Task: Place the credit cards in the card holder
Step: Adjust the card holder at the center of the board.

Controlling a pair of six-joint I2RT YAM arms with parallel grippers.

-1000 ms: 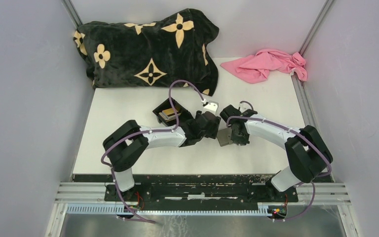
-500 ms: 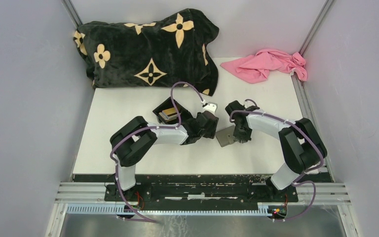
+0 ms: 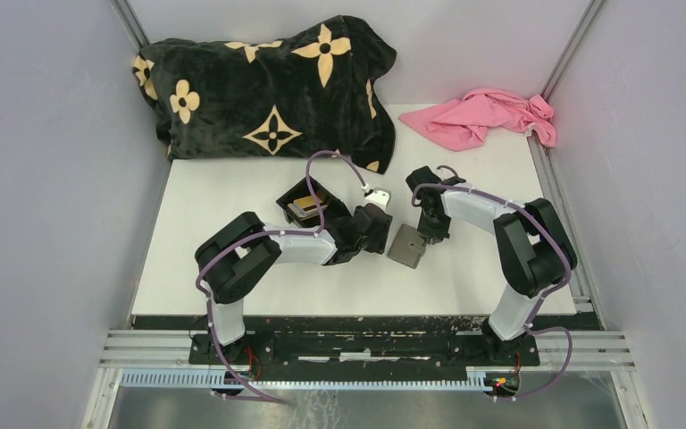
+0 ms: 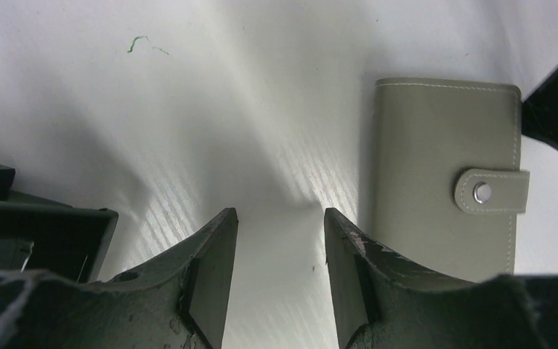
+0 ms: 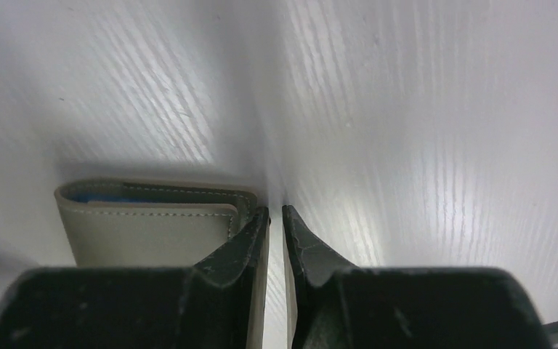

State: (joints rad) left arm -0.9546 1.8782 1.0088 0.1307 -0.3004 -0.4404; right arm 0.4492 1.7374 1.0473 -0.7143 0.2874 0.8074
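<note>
The card holder (image 3: 408, 246) is a grey wallet lying flat on the white table (image 3: 232, 192), with its clasp tab (image 4: 488, 191) snapped. A blue edge (image 5: 98, 196) shows between its flaps. My left gripper (image 3: 382, 234) is just left of it, open, with only bare table between the fingers (image 4: 280, 214). My right gripper (image 3: 425, 232) is at the wallet's far right corner, almost shut, with a thin slit between its tips (image 5: 276, 211). Its left fingertip (image 5: 256, 225) touches the card holder's (image 5: 152, 233) edge. Credit cards (image 3: 304, 208), the top one gold, lie in a black box (image 3: 288, 198).
The black box's wall (image 4: 40, 233) stands close by my left finger. A black blanket with tan flowers (image 3: 268, 85) fills the back left. A pink cloth (image 3: 487, 116) lies at the back right. Grey walls close in both sides.
My right gripper has drawn back to the wallet's far corner, and the wallet now lies flat. My left gripper's jaws have narrowed.
</note>
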